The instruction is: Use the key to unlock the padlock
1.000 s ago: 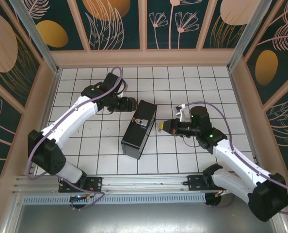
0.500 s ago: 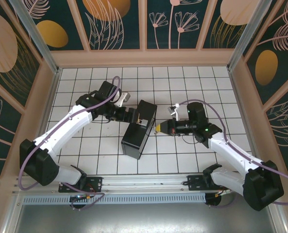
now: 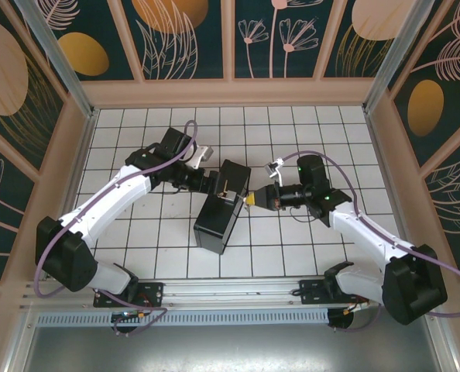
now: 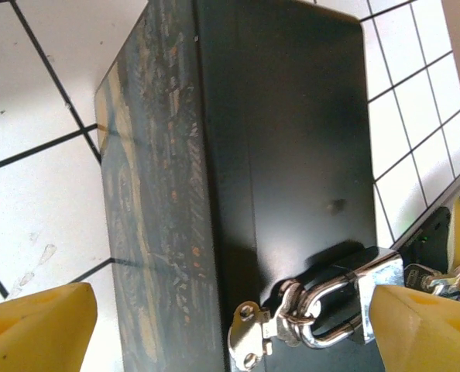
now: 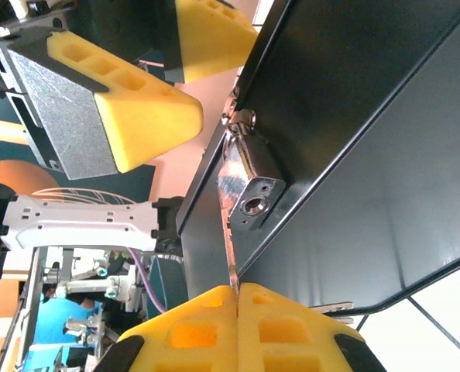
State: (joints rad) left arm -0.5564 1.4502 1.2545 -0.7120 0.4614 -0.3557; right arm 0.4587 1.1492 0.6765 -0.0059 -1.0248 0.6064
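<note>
The small silver padlock hangs by its shackle from the hasp on the side of the black box. Its keyhole faces the right wrist camera. My right gripper is shut on the key. The thin blade points up along the padlock's left side, just beside the keyhole and not in it. My left gripper is open, with its yellow pads on either side of the box end. One pad sits right next to the padlock. From above, the left gripper and the right gripper face each other across the padlock.
The box has a dark painted lid and lies on its side on the white tiled floor. Wooden walls enclose the workspace. Open tiles lie on the far side and to the right of the box.
Both grippers have closed in on the box end. The left now has a pad on each side of it by the padlock. The right has moved left, bringing the key up to the padlock.
</note>
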